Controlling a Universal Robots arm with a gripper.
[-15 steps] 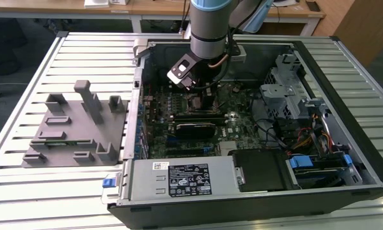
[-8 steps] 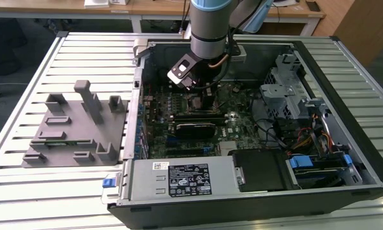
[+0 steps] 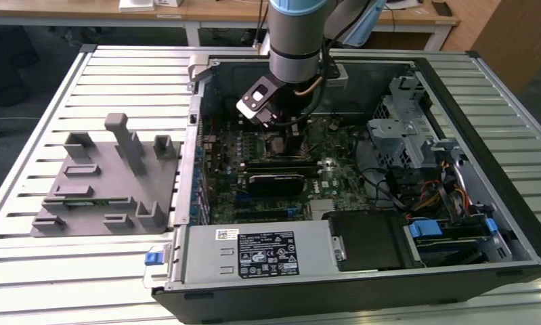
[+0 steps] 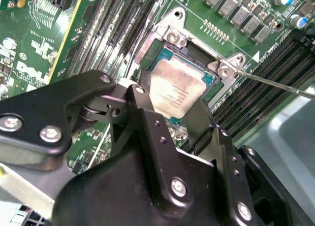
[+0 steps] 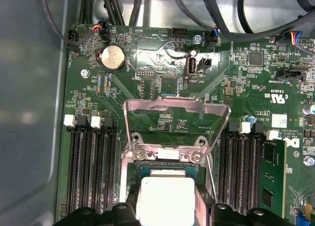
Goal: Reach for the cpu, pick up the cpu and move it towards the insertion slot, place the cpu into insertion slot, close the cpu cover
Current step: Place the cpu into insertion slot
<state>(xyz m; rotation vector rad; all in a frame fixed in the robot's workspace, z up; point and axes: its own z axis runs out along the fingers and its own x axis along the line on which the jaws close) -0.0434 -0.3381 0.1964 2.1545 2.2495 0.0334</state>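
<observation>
Over slot (image 5: 165, 169), cover (image 5: 174, 118) up at 12: your hand (image 5: 165, 206) pinches cpu (image 5: 165, 199) by edges — light, stiff, fragile; keep edge grip.

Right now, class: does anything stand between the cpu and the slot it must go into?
Nothing visible does. The cover is swung up and open, and the cpu sits at the slot just beyond the gripper.

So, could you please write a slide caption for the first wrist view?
Gripper poised at the cpu over the insertion slot, with the cpu cover raised open.
</observation>
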